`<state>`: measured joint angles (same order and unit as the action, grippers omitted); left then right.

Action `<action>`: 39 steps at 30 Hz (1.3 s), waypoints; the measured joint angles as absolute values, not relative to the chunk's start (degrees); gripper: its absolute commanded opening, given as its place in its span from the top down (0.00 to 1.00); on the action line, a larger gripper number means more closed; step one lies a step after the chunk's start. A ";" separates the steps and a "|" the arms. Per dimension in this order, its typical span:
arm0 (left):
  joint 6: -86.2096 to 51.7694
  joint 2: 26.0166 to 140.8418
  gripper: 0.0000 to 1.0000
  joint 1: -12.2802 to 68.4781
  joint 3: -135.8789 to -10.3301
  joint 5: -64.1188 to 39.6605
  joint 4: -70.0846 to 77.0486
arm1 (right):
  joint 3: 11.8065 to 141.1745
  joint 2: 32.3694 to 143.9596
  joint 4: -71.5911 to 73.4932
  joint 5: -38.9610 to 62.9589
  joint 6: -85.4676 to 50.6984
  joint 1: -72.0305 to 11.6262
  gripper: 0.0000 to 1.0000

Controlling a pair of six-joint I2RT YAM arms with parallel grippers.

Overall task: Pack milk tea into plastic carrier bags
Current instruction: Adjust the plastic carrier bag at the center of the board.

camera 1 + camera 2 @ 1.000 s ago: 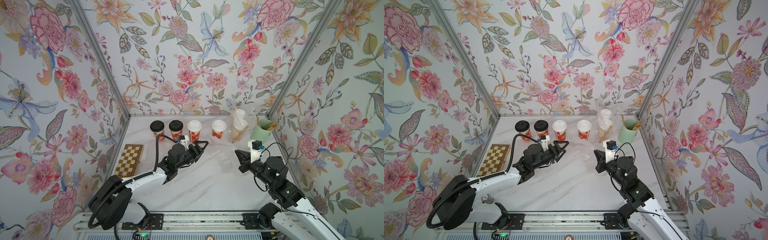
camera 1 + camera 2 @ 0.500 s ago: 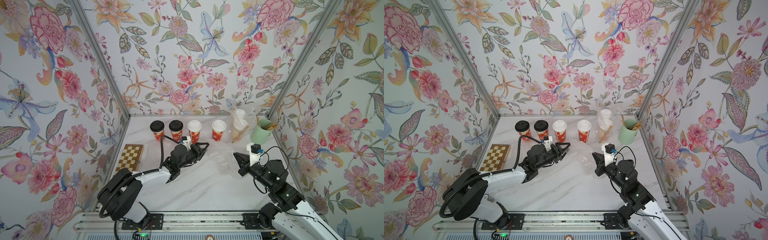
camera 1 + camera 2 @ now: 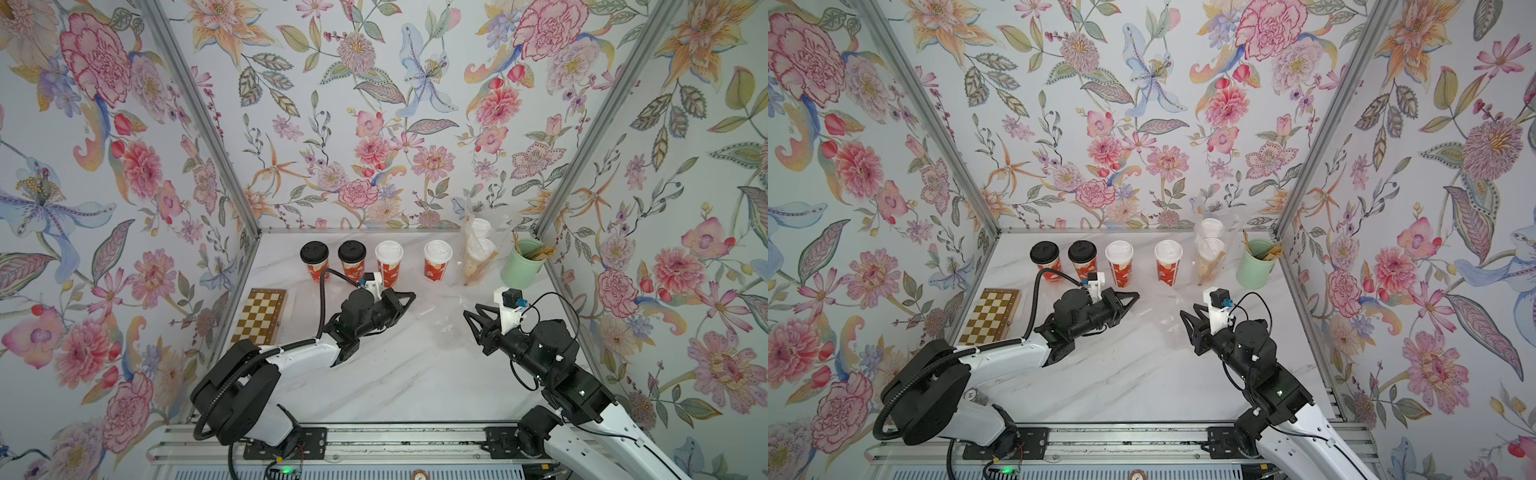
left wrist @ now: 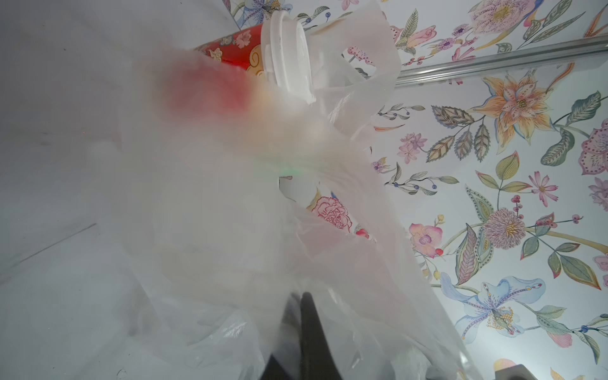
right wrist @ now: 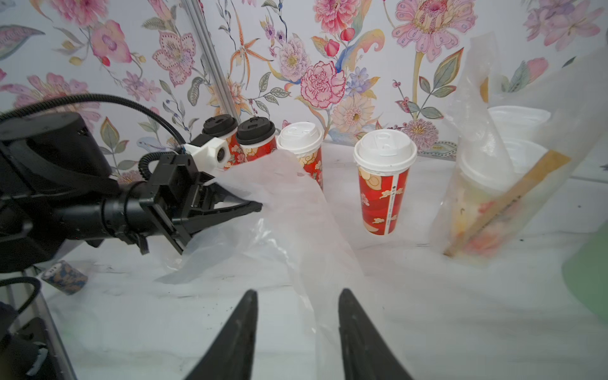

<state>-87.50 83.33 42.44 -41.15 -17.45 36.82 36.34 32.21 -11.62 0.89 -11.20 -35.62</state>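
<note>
Milk tea stands in a row along the back of the white marble table [image 3: 374, 386]: two black-lidded cups [image 3: 314, 259] toward the left wall, then two white-lidded cups [image 3: 437, 259], all upright with red printed sides. A folded chessboard [image 3: 259, 316] lies flat by the left wall, well apart from the cups. To the right of the row stands a packed bag [image 3: 478, 257] of clear plastic holding two more white-lidded cups, with a brown stick slanting across it. A loose bag [image 5: 289, 223], thin and crinkled, is spread over the middle of the table between the two arms, and in both top views it reaches toward the nearest white-lidded cup. Just right of the packed bag is a green cup [image 3: 519, 266] of brown sticks. The left gripper [image 5: 258, 207] has its jaws pressed together on an edge of the loose bag, lifting that part off the table. The right gripper [image 5: 297, 291] has its jaws apart, and a strip of the loose bag runs between them unclamped. A small patterned roll [image 5: 64, 276] lies near the left arm.
</note>
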 measured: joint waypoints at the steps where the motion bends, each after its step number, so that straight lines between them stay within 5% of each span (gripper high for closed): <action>1: -85.34 82.37 1.00 42.44 -42.59 -17.28 33.80 | 38.46 33.21 -13.47 0.56 -11.68 -35.62 0.40; 13: -57.76 77.10 1.00 42.46 -63.88 -14.15 -1.48 | 58.92 42.92 -29.63 1.21 -17.61 -35.51 0.24; 24: -47.72 75.83 1.00 43.40 -66.85 -13.98 -16.84 | 67.02 56.66 -37.80 11.07 -23.73 -32.91 0.20; 33: -47.29 74.65 1.00 45.21 -66.85 -14.41 -17.63 | 67.07 67.16 -39.16 20.47 -27.27 -32.75 0.25; 39: -47.33 74.54 1.00 46.33 -66.85 -14.59 -17.50 | 65.25 70.00 -36.95 22.70 -29.50 -32.86 0.40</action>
